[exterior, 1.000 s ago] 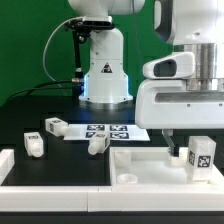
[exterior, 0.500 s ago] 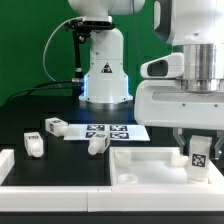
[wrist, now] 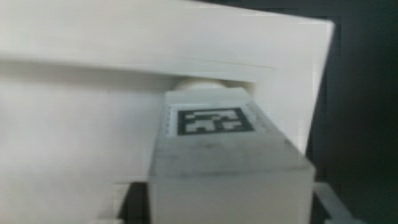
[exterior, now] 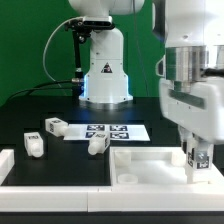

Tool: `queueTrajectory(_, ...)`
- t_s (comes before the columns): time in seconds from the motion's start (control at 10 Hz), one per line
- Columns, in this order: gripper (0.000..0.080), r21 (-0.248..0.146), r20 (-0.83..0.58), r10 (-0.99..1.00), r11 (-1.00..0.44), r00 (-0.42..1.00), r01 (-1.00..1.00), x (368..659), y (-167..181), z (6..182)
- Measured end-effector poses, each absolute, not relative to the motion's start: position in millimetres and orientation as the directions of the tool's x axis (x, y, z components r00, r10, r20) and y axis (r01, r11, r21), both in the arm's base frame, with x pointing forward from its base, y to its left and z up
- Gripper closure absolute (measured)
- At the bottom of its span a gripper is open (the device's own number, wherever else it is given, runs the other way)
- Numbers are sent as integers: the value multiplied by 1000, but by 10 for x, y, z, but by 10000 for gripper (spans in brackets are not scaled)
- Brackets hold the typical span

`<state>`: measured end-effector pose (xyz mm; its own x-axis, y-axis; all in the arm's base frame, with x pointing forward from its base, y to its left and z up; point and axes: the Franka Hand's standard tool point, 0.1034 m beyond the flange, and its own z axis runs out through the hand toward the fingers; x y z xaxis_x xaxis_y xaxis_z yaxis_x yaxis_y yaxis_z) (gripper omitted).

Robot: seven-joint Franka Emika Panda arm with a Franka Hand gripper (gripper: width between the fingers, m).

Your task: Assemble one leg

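Observation:
My gripper (exterior: 198,152) is shut on a leg (exterior: 201,160), a small white block with a black-and-white tag. It holds the leg upright at the corner of the white tabletop (exterior: 140,153) nearest the exterior view's right. In the wrist view the leg (wrist: 217,125) fills the middle, its round peg end against the tabletop (wrist: 107,60). The gripper (wrist: 228,205) clamps the leg's upper sides, with a dark finger edge showing on each side. Three more legs lie loose on the black table (exterior: 54,126), (exterior: 34,145), (exterior: 97,144).
The marker board (exterior: 118,130) lies flat behind the tabletop. The robot's white base (exterior: 105,75) stands at the back. A white ledge (exterior: 50,188) runs along the front edge. A green wall closes the back.
The gripper and wrist have turned about the vertical with the leg in them. The leg's tag now faces more sideways and the leg sits at the same height at the tabletop's corner.

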<state>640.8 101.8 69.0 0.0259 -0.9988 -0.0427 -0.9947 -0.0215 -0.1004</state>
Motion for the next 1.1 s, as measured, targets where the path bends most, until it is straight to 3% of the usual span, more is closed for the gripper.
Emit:
queueTrajectory(0.2, 514, -96, -47, -999, 30, -26, -995, 6401, 1013, 686)
queueTrajectory(0.3, 459, -98, -45, -999, -1, 6, -995, 6403, 1014, 685)
queueTrajectory(0.4, 323, -101, -28, -993, -111, 114, -989, 6405, 1014, 686)
queueTrajectory(0.5, 323, -108, -8, -959, -281, 284, -954, 6416, 1040, 695)
queueTrajectory(0.6, 188, -132, 15, -902, -429, 431, -894, 6448, 1115, 709)
queueTrajectory(0.8, 161, -126, 41, -709, -702, 704, -701, 6436, 1276, 716)
queueTrajectory(1.1, 150, -110, 68, -581, -812, 811, -573, 6444, 1226, 713)
